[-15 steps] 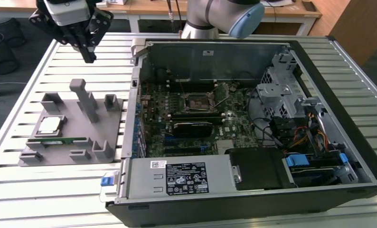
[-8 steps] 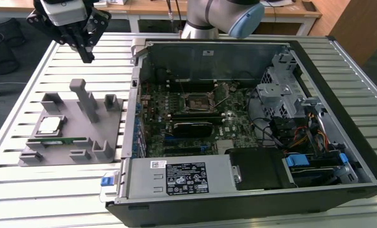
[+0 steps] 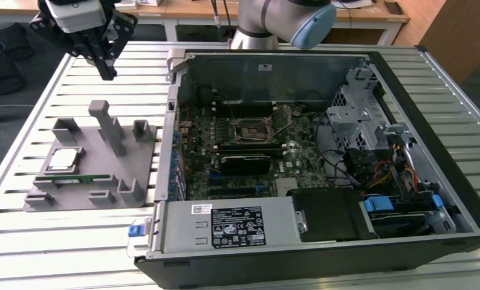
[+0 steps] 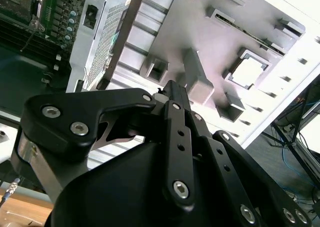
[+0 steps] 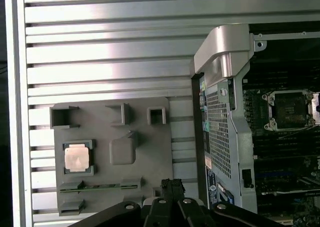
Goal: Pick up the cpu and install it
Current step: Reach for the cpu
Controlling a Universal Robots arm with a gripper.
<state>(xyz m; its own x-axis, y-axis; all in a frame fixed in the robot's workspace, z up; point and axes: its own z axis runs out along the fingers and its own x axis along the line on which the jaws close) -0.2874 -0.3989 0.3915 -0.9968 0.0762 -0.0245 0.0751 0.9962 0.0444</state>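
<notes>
The cpu (image 3: 63,160) is a small silvery square lying flat in a pocket of the grey fixture tray (image 3: 95,199), at the exterior view's left. It also shows in both wrist views as the cpu (image 5: 77,157) and the cpu (image 4: 248,72). My gripper (image 3: 109,74) hangs high over the slatted table behind the tray, well apart from the chip. Its black fingers meet at the tip, shut on nothing, and the same gripper (image 5: 172,183) shows at the picture's edge. The open socket (image 3: 252,128) sits on the motherboard inside the case; the first wrist view has this socket (image 5: 290,109) too.
An open black computer case (image 3: 433,78) lies at the exterior view's right, with drive cages and cables inside. A green memory stick (image 3: 75,179) stands in a tray slot beside the chip. Tall grey posts (image 3: 103,121) rise from the tray. The slatted metal table (image 3: 87,90) lies below.
</notes>
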